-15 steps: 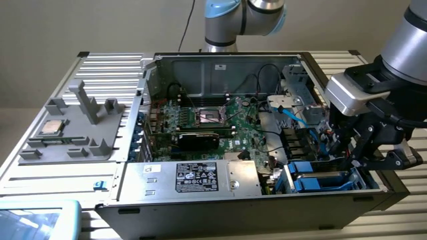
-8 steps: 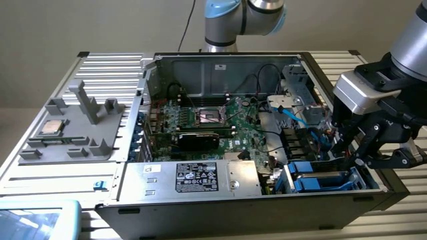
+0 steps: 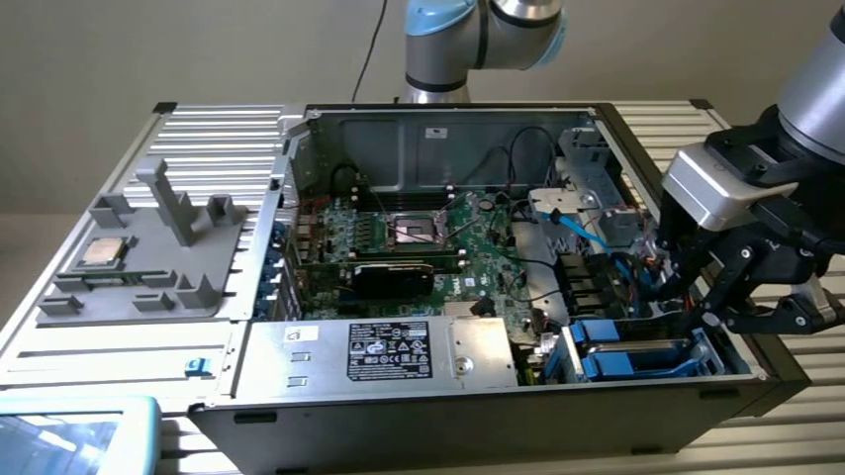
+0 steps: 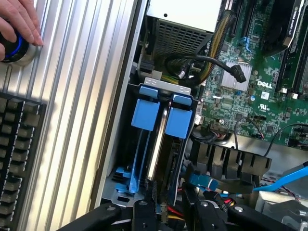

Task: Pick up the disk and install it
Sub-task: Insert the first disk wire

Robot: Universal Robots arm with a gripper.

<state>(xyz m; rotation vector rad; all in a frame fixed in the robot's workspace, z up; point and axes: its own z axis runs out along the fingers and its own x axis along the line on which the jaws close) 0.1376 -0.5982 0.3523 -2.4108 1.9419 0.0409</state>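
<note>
The disk [image 4: 157, 149] stands on edge in the drive bay at the corner of the open computer case, its thin silver edge showing between two bright blue carrier tabs [image 4: 146, 114]. In the exterior view the blue carriers [image 3: 631, 348] sit in the case's near corner, on that view's right. My gripper [image 3: 750, 315] hangs just above and beside this bay. Its black fingers [image 4: 143, 215] are a small way apart. The gripper [image 4: 174, 216] is partly closed.
A person's hand [image 4: 19, 21] rests on a blue-ringed button on the ribbed table, beside a keyboard [image 4: 18, 159]. Inside the case are the motherboard [image 3: 410, 233], a silver power supply [image 3: 396, 351] and loose blue cables [image 3: 581, 233]. A grey fixture holds a CPU chip [image 3: 103, 252].
</note>
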